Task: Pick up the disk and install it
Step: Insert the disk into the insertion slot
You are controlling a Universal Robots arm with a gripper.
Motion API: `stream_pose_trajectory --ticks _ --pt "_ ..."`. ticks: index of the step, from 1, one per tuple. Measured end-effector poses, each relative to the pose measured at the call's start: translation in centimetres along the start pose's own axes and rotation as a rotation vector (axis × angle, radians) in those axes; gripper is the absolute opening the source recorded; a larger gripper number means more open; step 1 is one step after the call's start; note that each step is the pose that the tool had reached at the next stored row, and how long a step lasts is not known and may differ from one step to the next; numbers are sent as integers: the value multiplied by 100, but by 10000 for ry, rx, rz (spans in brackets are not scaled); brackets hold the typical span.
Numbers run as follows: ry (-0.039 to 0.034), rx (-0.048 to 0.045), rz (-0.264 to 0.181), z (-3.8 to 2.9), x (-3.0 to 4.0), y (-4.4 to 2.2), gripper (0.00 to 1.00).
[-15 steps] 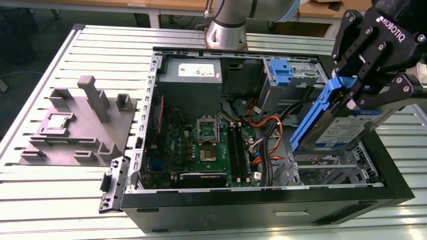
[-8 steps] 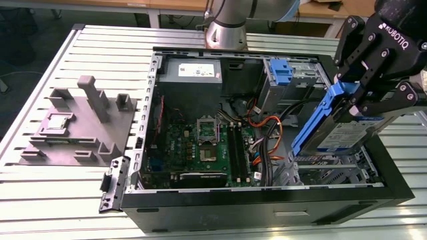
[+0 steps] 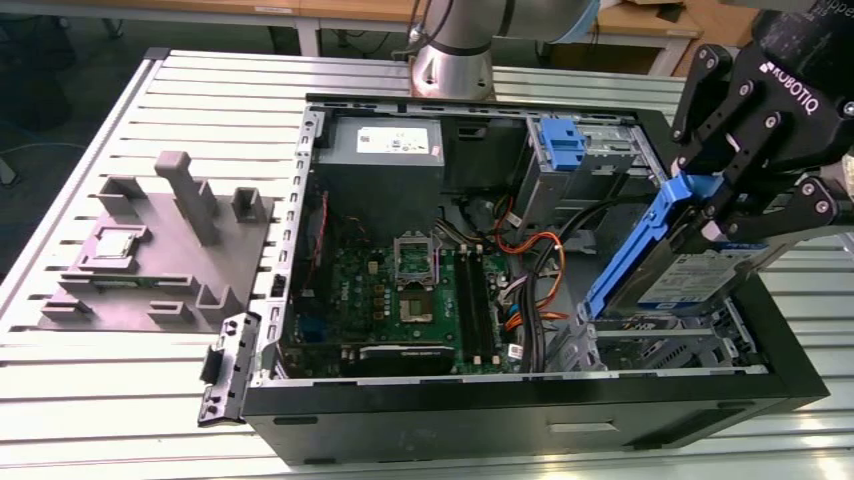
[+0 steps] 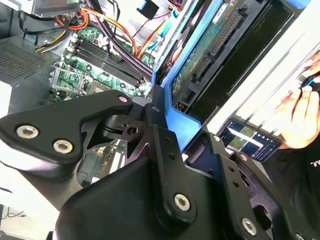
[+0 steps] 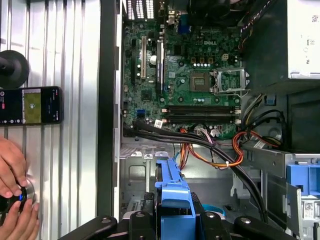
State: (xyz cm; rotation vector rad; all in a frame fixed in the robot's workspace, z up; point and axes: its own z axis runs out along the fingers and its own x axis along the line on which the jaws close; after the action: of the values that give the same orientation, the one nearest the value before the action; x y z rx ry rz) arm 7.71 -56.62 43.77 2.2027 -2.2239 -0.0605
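One pincer (image 3: pixel 731 222) is clamped on the disk (image 3: pixel 683 280), holding it steeply tilted with its lower end down inside the open case (image 3: pixel 507 405) at the exterior view's right. The case lies on the slatted table (image 3: pixel 120 400).

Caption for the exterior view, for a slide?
Hand holds the disk tilted above the open computer case.

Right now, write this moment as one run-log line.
fingers: shut on disk | disk: tilted over open computer case | install: not yet seated
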Motion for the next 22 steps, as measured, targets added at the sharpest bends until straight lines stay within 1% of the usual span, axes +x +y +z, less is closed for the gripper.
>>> stream_pose_trajectory --ticks 6,12,22 --pt "16 0 1 32 21 -7 37" --pt "17 0 15 57 24 -8 37" --pt "16 1 54 74 25 -3 37"
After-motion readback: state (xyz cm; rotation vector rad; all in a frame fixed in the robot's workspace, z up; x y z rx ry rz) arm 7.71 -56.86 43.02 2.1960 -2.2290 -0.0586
